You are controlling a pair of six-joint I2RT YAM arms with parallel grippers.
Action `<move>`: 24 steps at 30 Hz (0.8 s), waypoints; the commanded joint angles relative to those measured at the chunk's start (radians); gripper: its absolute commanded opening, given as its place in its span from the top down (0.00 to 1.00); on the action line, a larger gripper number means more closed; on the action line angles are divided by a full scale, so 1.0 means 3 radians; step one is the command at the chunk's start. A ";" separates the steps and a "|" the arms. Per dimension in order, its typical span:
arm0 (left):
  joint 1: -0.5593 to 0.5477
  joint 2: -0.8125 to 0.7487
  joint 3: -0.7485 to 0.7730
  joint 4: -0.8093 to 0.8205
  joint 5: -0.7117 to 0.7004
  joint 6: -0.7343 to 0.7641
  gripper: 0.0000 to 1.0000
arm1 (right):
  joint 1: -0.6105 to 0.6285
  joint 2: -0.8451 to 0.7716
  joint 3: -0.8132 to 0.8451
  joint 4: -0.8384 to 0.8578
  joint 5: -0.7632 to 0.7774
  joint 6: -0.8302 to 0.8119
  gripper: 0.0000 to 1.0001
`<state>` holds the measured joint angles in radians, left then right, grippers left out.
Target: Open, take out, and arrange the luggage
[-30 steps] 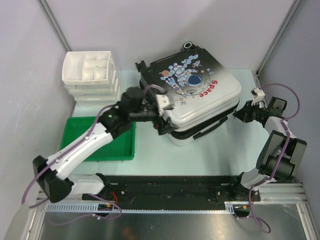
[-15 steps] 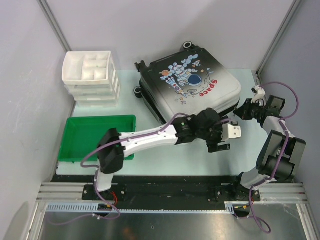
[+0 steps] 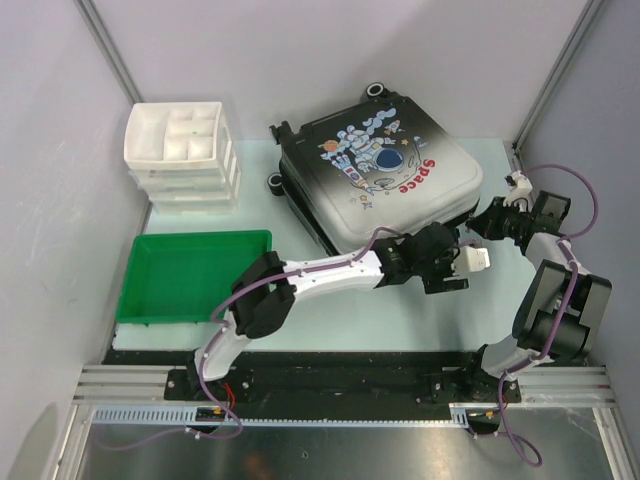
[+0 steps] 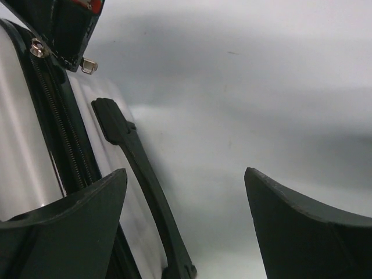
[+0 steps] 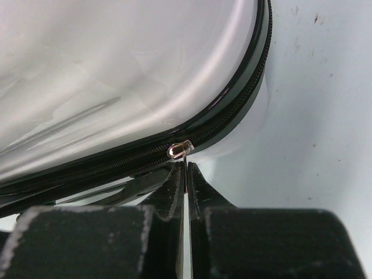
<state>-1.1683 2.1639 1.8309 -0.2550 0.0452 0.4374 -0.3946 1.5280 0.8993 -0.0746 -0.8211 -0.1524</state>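
Note:
The luggage (image 3: 385, 175) lies flat at the back of the table, its astronaut picture facing up and its zipper shut. My right gripper (image 3: 479, 224) is at its right front corner. In the right wrist view this gripper (image 5: 186, 170) is shut on the silver zipper pull (image 5: 179, 150). My left arm reaches across the table, and its gripper (image 3: 449, 281) is beside the front right side of the case. In the left wrist view that gripper (image 4: 186, 172) stands wide open, holding nothing. The black side handle (image 4: 132, 156) shows in the left part of the gap, and the zipper track (image 4: 58, 133) lies just left of the gap.
A white compartmented drawer box (image 3: 182, 152) stands at the back left. In front of it lies a flat green tray (image 3: 200, 238). Grey walls close in the back and both sides. The right wall is close behind my right arm.
My left arm has swung from the case's left front corner across to its front right side, jaws open. Less of the white side shows now. The right gripper has not moved.

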 commanded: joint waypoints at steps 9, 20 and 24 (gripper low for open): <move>0.0182 0.0554 0.0202 0.0134 -0.0688 -0.0113 0.13 | 0.0017 -0.0026 0.0075 0.0422 -0.0091 0.0104 1.00; 0.0182 0.0298 -0.0351 -0.0305 -0.0518 -0.0649 0.31 | 0.0042 -0.0031 0.0070 0.0479 0.0150 -0.0003 1.00; 0.0111 0.0502 -0.0167 -0.0571 -0.1182 -0.1104 0.42 | 0.0057 -0.0036 0.0075 0.0525 0.0165 0.0037 1.00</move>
<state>-1.1450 2.2620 1.7893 -0.1249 -0.1017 0.3248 -0.3889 1.5280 0.8986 -0.0616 -0.8040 -0.1356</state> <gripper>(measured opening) 0.619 0.017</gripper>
